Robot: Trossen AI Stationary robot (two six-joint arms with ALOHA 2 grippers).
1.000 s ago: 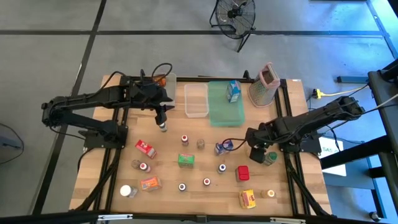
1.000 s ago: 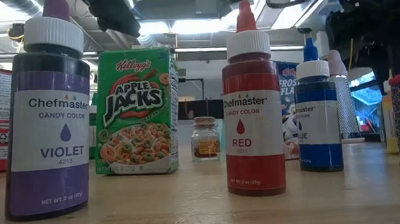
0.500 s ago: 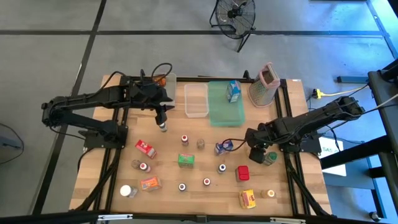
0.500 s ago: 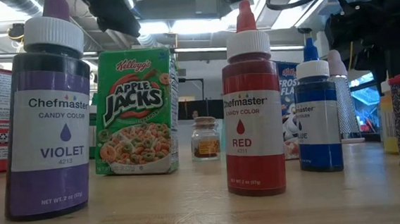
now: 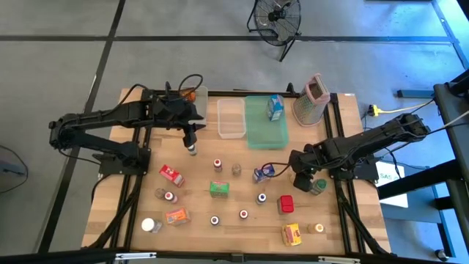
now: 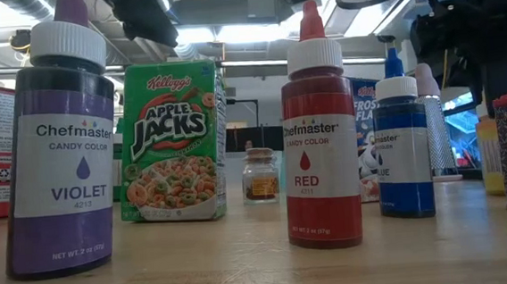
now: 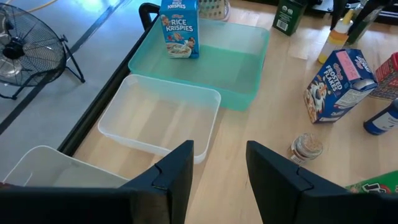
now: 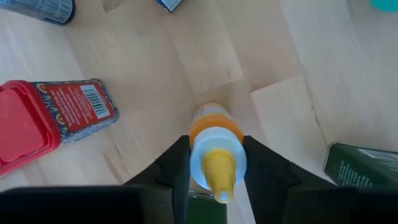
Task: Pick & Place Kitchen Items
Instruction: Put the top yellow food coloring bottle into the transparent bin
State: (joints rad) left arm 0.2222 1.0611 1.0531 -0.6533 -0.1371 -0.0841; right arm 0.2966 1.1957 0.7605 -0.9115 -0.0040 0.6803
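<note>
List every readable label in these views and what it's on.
"Chefmaster CANDY COLOR VIOLET": purple bottle
"Chefmaster CANDY COLOR RED": red bottle
"Kellogg's APPLE JACKS": green box
"RICE KRISPIES": box in the green tray
"FROSTED FLAKES": blue box
Red tin: too blurred.

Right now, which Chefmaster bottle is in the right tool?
The yellow bottle, clamped between the right tool's fingers; violet, red and blue stand free.

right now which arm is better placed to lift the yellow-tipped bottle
Right. The right claw already straddles the yellow-tipped bottle, a finger against each side of its cap. The left claw hangs apart over the clear bin, holding nothing.
</note>
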